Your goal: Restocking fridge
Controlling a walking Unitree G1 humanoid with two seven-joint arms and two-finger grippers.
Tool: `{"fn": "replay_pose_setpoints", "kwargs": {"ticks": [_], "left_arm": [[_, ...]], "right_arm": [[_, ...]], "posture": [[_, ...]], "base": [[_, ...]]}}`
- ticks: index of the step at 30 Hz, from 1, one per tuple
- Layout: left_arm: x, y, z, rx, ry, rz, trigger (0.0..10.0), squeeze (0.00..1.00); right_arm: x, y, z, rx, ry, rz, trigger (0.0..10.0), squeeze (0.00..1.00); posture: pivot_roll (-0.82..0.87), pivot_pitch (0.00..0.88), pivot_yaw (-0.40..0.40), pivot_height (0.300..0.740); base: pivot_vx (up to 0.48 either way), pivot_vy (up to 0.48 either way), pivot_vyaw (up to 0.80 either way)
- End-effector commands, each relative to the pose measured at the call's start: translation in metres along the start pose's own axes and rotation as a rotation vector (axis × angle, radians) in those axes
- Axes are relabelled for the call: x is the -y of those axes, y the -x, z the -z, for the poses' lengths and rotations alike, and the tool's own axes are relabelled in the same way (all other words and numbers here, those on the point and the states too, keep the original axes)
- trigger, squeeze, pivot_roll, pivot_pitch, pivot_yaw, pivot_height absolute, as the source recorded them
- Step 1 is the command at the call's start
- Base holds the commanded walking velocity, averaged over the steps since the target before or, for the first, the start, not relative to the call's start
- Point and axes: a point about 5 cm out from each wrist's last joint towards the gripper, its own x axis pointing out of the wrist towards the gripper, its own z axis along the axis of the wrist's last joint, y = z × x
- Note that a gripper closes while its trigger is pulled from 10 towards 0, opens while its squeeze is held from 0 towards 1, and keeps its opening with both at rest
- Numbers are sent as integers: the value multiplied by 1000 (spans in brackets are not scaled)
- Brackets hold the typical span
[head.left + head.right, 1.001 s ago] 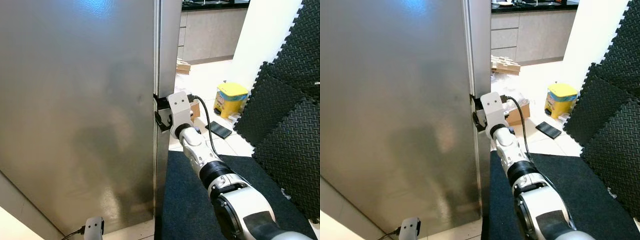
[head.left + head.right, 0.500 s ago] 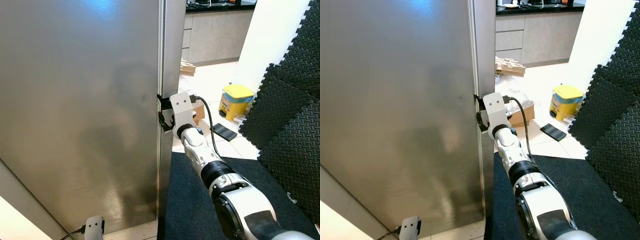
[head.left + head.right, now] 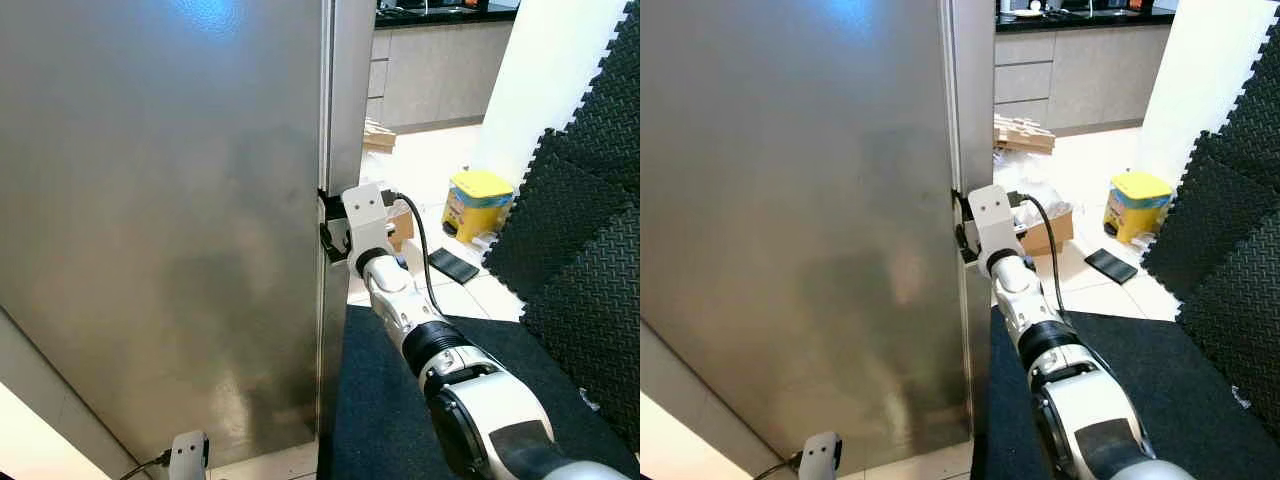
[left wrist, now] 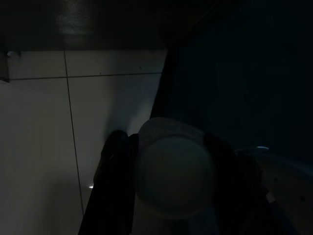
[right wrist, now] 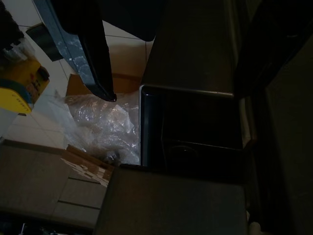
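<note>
While the steel fridge door stands shut, the right gripper sits at its right edge, fingers spread around the recessed handle (dark notch). Left gripper hangs low beside the fridge, clutching a pale round lid-like object.

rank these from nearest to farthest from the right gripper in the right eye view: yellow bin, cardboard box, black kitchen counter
Measured from the right gripper at the fridge door edge:
1. Cardboard box, on the floor just beyond the gripper.
2. Yellow bin, farther right by the white wall.
3. Black kitchen counter, at the far back.
</note>
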Motion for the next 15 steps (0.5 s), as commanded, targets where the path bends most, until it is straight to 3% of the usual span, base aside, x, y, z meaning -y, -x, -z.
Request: {"fn": "replay_pose_setpoints", "kwargs": {"ticks": [1, 15], "left_arm": [[-4, 4, 14, -64, 0, -13, 10000, 0], [-5, 4, 13, -65, -2, -13, 10000, 0]], "right_arm": [[34, 6, 22, -113, 8, 151, 10000, 0], [48, 10, 31, -165, 26, 230, 10000, 0]], "posture": [[-45, 3, -5, 740], [-43, 2, -3, 740]], "base": [[0, 0, 0], [0, 0, 0]]}}
